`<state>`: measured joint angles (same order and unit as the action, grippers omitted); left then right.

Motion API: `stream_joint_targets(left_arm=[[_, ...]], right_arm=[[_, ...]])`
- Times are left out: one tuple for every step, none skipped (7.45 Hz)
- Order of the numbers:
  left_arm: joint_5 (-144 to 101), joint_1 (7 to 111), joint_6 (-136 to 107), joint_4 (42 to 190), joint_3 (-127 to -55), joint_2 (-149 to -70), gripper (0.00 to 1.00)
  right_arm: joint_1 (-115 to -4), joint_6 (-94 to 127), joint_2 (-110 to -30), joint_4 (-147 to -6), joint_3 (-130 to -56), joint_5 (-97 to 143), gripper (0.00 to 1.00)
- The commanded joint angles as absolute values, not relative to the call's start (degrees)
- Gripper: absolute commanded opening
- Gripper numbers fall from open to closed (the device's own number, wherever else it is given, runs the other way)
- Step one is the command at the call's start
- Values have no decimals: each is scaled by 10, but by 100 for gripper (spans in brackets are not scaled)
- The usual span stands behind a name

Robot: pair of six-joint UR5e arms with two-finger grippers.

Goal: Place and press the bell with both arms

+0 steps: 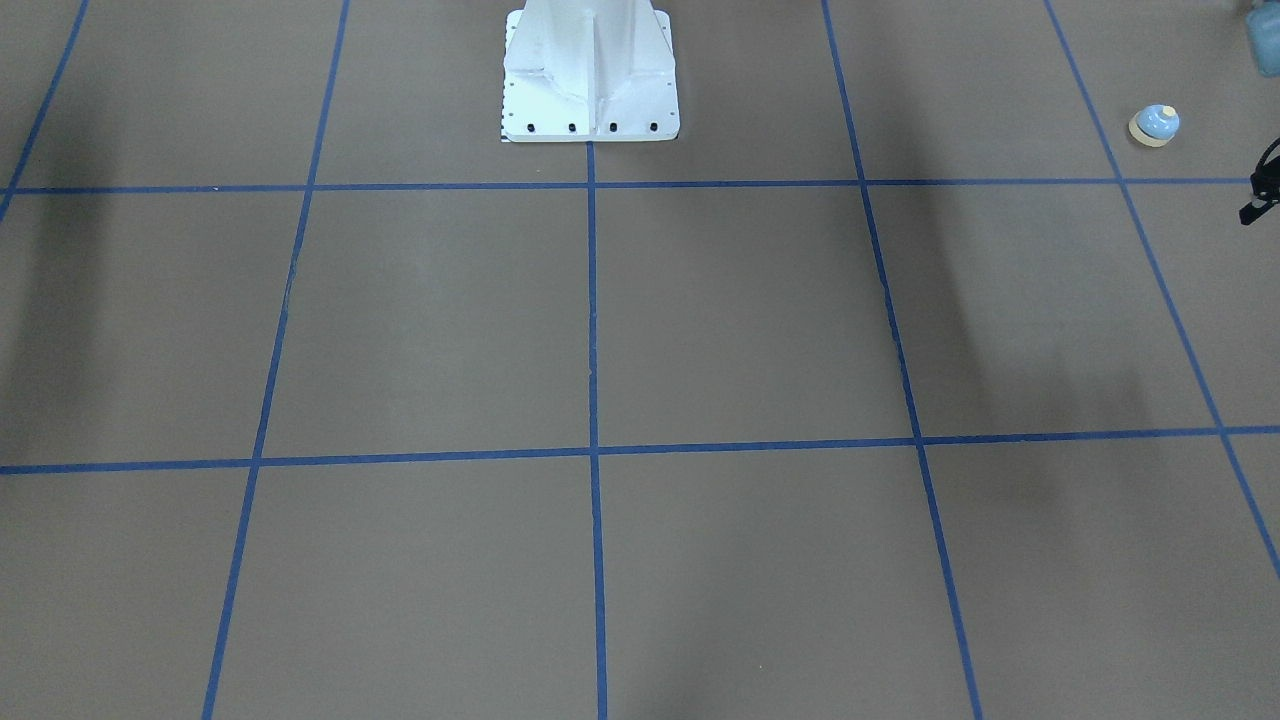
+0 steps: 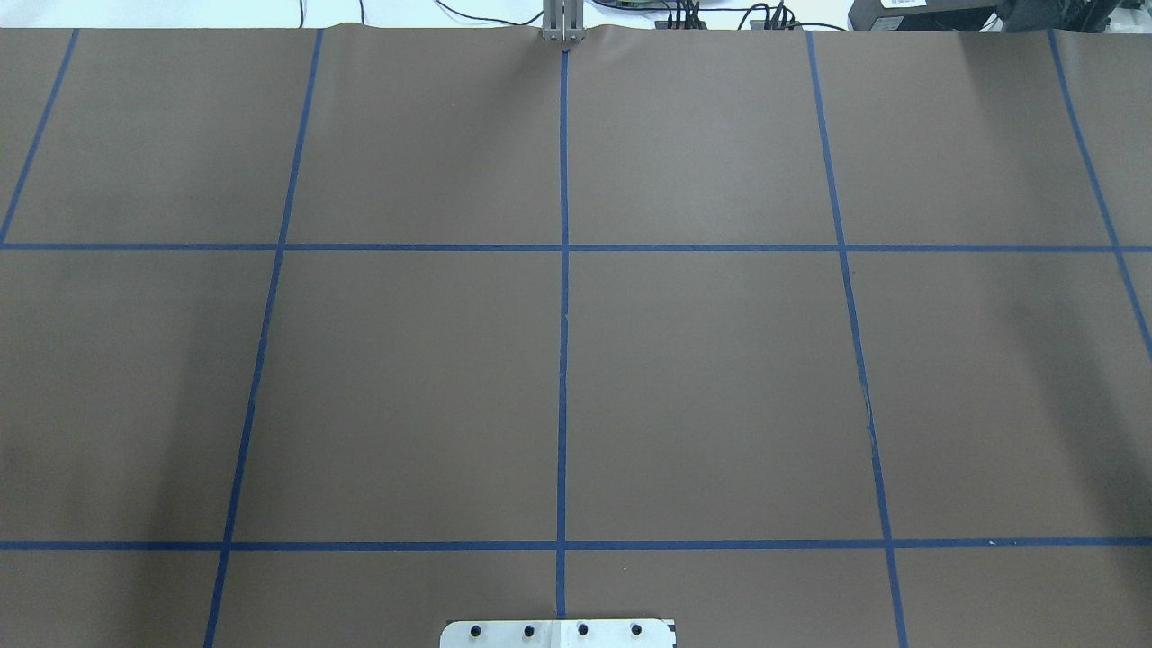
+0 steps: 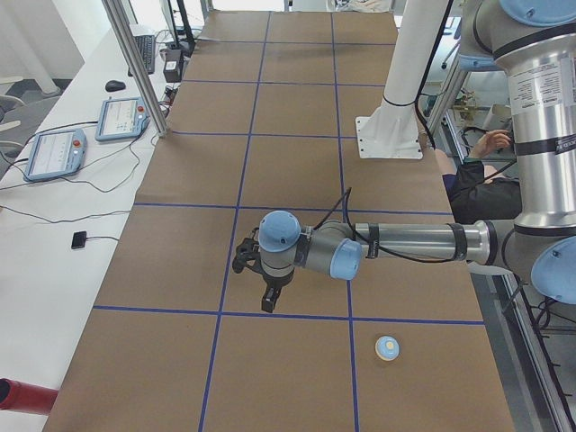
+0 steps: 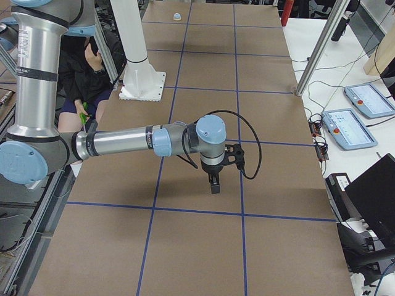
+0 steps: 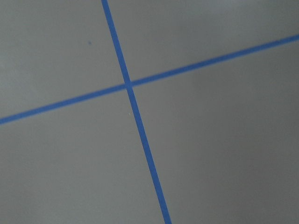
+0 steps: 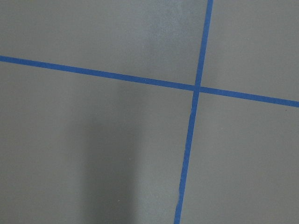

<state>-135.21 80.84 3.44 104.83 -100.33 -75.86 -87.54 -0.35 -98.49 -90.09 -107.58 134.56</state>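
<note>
The bell (image 1: 1155, 125) is a small light-blue dome with a cream base. It stands on the brown table near the robot's left end and also shows in the exterior left view (image 3: 387, 347) and far off in the exterior right view (image 4: 176, 16). My left gripper (image 3: 268, 304) points down above the table, apart from the bell, farther from the robot's side. Only a black sliver of it (image 1: 1262, 190) shows in the front-facing view, so I cannot tell if it is open or shut. My right gripper (image 4: 213, 187) points down at the other end; its state cannot be told.
The white pedestal (image 1: 590, 80) stands at the table's robot side, also in the overhead view (image 2: 558, 633). A seated person (image 4: 80, 74) is behind the table. Tablets (image 3: 54, 153) and metal posts (image 3: 135, 63) stand along the far edge. Blue tape lines cross the brown surface.
</note>
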Motion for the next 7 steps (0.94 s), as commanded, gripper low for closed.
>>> stream_joint_targets(left_arm=[[-1346, 753, 33, 1056, -1004, -698, 100], [-1345, 734, 33, 1081, -1003, -657, 100], [-1344, 724, 33, 1113, -1001, -614, 100], [-1341, 713, 31, 1115, -996, -595, 100], [-1340, 689, 9, 1116, -975, -593, 100], [-1339, 665, 2, 1117, -956, -593, 100], [-1339, 649, -3, 1117, -945, -593, 100]], right_arm=[[-875, -4, -985, -901, -1076, 1346, 100], [-875, -4, -985, -901, -1076, 1346, 100], [-875, -4, -985, -901, -1076, 1346, 100], [-875, -4, -986, -901, -1076, 1346, 100], [-875, -4, -985, -901, -1076, 1346, 100], [-875, -4, -985, -901, -1076, 1346, 100], [-875, -4, -986, -901, -1076, 1346, 100]])
